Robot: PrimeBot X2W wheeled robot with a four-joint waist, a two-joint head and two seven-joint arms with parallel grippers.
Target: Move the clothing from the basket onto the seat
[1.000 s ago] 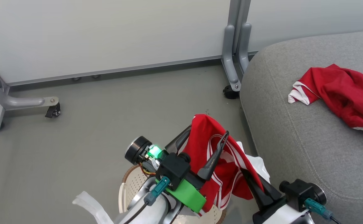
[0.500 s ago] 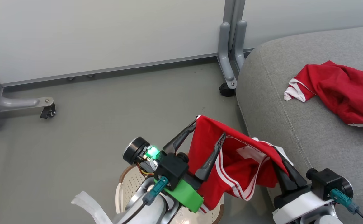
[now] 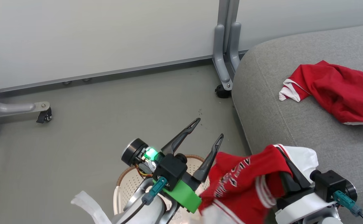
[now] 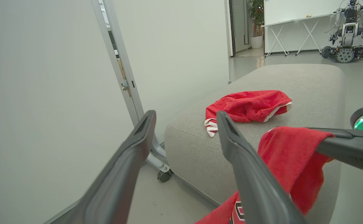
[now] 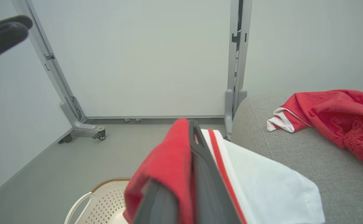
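The right fingers are pinched narrow on a fold of the jersey, which drapes over them and hangs off to the side, over the gap between the basket and the edge of the seat. Just beside it, the left fingers are spread wide and hold nothing.

The pinch takes only a bunched fold, so the cloth could slide free. If that happened here, it would likely land on the floor or back in the basket. The hanging hem lies close to the left fingers and could catch on one during a swing toward the seat. A release too near the rounded edge could let it slide off.

The plain red garment already lies on the seat.

The jersey's black-and-white lettering is creased and tilted, so it cannot be read.
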